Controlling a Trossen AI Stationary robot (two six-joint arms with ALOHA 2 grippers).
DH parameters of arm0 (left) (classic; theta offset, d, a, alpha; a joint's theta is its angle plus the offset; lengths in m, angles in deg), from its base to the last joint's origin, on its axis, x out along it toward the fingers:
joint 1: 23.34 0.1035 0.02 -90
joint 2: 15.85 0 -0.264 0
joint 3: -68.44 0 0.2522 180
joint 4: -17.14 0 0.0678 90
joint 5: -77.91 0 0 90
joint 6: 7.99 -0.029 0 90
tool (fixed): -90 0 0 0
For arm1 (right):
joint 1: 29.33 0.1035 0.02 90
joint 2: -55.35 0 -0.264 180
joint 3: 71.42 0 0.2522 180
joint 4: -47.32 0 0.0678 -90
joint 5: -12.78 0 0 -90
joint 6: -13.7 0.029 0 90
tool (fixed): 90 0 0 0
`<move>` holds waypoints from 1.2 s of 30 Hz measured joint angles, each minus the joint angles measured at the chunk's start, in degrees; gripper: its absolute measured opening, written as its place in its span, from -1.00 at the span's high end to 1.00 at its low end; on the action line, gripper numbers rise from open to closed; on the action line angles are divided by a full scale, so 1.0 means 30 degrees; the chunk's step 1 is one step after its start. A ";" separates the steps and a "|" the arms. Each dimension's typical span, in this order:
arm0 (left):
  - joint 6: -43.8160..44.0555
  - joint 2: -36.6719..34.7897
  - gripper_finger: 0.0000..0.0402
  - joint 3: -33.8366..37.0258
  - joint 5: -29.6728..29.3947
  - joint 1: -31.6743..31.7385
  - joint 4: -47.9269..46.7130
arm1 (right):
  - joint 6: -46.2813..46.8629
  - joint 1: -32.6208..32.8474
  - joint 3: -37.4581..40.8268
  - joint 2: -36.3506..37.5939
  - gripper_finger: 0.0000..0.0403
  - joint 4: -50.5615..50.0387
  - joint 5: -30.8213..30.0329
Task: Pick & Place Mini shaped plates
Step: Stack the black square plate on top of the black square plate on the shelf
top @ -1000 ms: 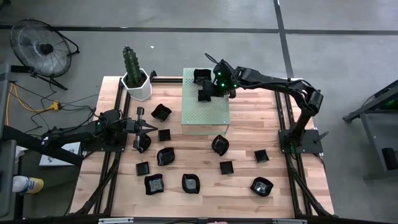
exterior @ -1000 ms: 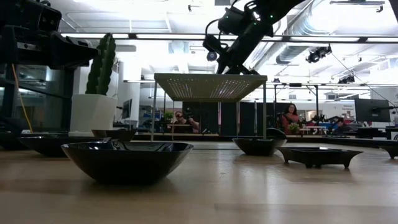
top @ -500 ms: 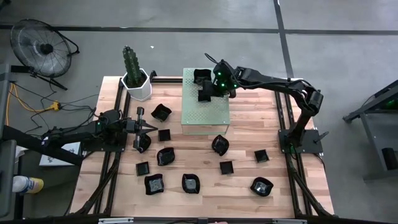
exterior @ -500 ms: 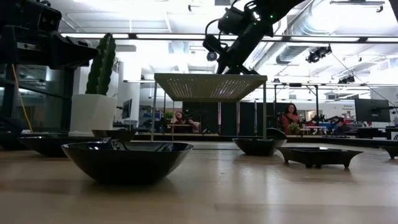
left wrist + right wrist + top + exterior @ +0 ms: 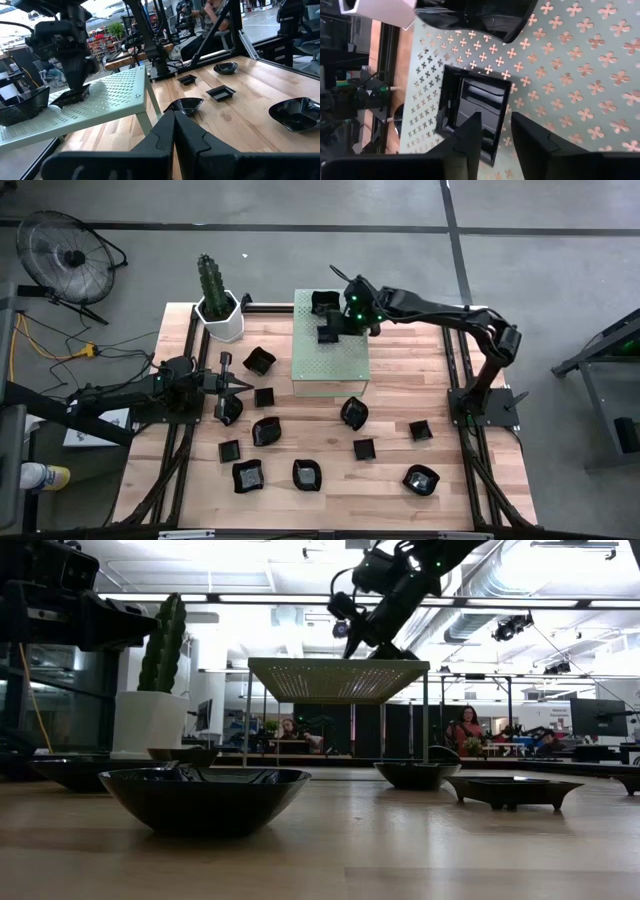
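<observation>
High view shows the wooden counter [image 5: 390, 480] with most of the work left: about a dozen mini shaped plates [image 5: 306, 474] lie scattered on its boards in front of the pale green perforated block [image 5: 345, 365], and only two sit on top of that block, a deeper dish [image 5: 324, 301] at its far edge and a square plate [image 5: 329, 333] just in front of it. My judgement is that the task is in its early part.

The right arm reaches in over the block, its right gripper [image 5: 495, 134] pointing down over the square plate [image 5: 475, 107], fingers [image 5: 467, 137] parted and straddling the plate's near rim, which lies flat, apparently just let go. The left arm lies low along the counter's left side, the left gripper [image 5: 174, 119] pressed together and empty, aimed toward the block.
</observation>
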State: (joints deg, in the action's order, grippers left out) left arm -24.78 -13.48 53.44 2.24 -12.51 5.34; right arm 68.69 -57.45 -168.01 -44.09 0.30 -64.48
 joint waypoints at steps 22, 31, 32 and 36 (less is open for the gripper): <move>0.0002 -0.0007 0.99 0.0002 0.0000 0.0005 0.0000 | -0.0889 0.3156 0.4049 0.6150 0.43 -0.2996 -0.0771; 0.0001 -0.0006 0.99 0.0006 0.0000 0.0000 0.0000 | 0.2620 0.6018 0.8720 1.0422 0.43 -0.2671 -0.1970; 0.0000 -0.0004 0.99 0.0000 0.0000 0.0003 0.0000 | 0.3036 0.6350 0.9195 1.0813 0.43 -0.2643 -0.2036; 0.0000 0.0000 0.99 0.0007 0.0000 0.0007 0.0000 | 0.4759 0.7673 1.0934 1.2090 0.43 -0.2629 -0.2109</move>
State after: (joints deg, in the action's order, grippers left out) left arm -24.78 -13.48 53.46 2.24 -12.49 5.34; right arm 82.97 -34.43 -135.21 -7.82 -7.59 -70.81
